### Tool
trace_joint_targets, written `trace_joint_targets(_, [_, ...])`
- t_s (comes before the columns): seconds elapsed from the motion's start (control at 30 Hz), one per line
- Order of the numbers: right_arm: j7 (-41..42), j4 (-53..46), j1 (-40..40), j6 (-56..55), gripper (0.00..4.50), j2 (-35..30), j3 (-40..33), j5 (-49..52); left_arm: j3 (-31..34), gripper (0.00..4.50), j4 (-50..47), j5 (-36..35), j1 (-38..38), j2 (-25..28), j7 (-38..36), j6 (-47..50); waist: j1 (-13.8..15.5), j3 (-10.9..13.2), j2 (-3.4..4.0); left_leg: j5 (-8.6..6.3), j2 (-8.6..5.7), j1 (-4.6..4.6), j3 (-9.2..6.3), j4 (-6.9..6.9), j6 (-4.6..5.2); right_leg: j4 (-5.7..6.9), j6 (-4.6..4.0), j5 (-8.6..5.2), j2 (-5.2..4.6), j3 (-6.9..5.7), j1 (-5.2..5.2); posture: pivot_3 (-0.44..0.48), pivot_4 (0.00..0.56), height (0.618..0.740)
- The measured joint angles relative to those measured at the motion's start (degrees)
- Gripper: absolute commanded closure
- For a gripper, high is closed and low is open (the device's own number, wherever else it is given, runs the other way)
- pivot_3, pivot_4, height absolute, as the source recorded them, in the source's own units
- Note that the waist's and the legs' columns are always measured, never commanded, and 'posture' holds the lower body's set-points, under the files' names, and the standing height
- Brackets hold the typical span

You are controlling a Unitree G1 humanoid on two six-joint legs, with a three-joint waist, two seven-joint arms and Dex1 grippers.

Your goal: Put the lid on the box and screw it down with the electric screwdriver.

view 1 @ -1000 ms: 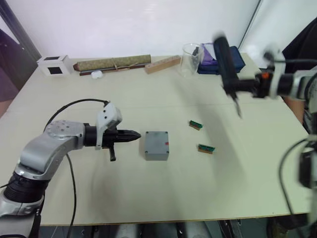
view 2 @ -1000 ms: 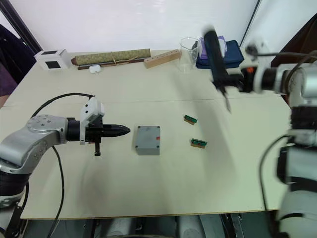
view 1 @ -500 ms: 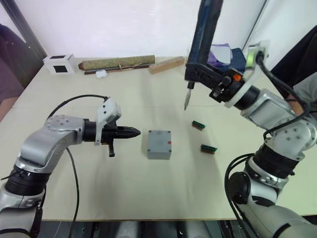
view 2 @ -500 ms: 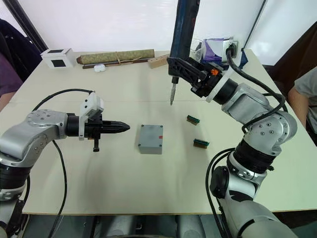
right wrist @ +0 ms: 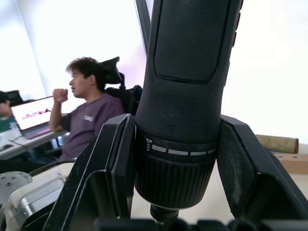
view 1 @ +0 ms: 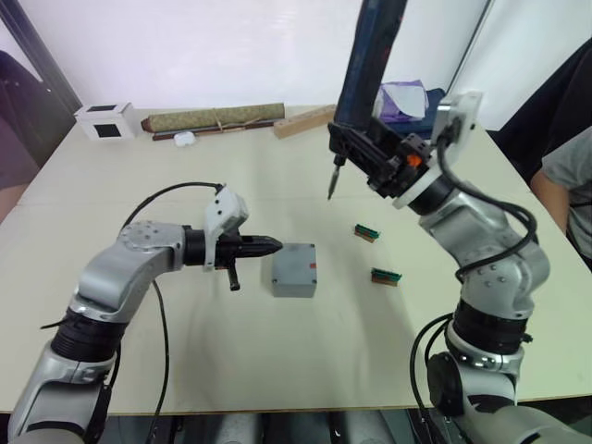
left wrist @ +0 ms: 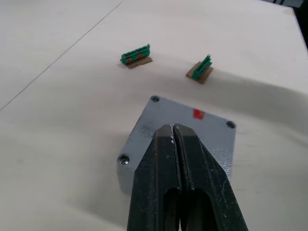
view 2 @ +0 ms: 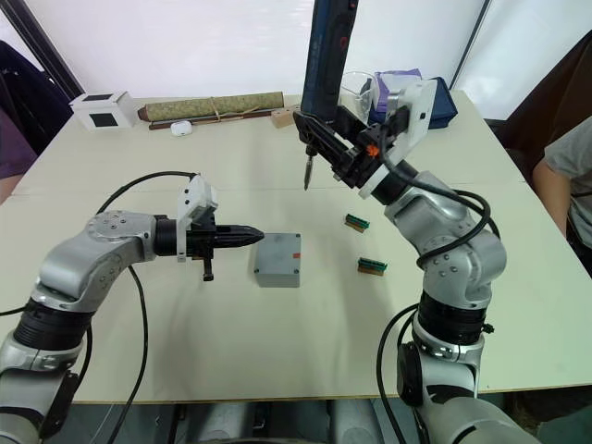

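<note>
The electric screwdriver [view 2: 326,55], probably stiff and top-heavy, is standing bit-down above the surface, the right gripper [view 2: 344,139] pinching its collar, while the left gripper's [view 2: 248,237] pressed-together jaws are pointing at the box [view 2: 277,260].

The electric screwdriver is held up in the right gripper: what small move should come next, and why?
Probably lower the electric screwdriver toward a corner screw hole of the box. The right gripper holds it upright with the bit pointing down, above the table and behind the box. The lid seems already on the box, and the shut left gripper hovers beside it.
</note>
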Motion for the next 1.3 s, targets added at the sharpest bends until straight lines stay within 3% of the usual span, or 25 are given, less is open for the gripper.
trace_joint_targets(0.53, [-3.2,1.7,17.0,-26.6,2.37,1.8,19.3,-23.3,-4.5,4.50,4.0,5.7,-0.8,-3.0,-1.1,-3.6,0.1,0.0,-0.01,0.01,-0.01,0.00,0.00,0.03,-0.02,0.01,0.00,0.00,0.01,0.01,0.02,0.000,0.150,0.740])
trace_joint_targets(0.8, [-5.1,7.2,19.5,-37.5,2.37,4.2,22.4,-30.3,-5.5,4.50,5.9,8.0,-3.3,-2.7,-3.6,-3.8,0.0,0.0,-0.02,0.02,0.00,0.02,-0.04,0.04,-0.03,0.02,0.00,-0.01,0.04,0.00,0.03,0.000,0.150,0.740])
trace_joint_targets(1.3, [-5.5,11.5,20.0,-40.1,2.37,5.7,23.4,-31.5,-6.2,4.50,5.8,8.6,-4.0,-2.3,-5.2,-3.4,0.0,0.0,-0.02,0.02,0.00,0.02,-0.05,0.04,-0.03,0.03,-0.01,-0.01,0.04,0.00,0.04,0.000,0.150,0.740])
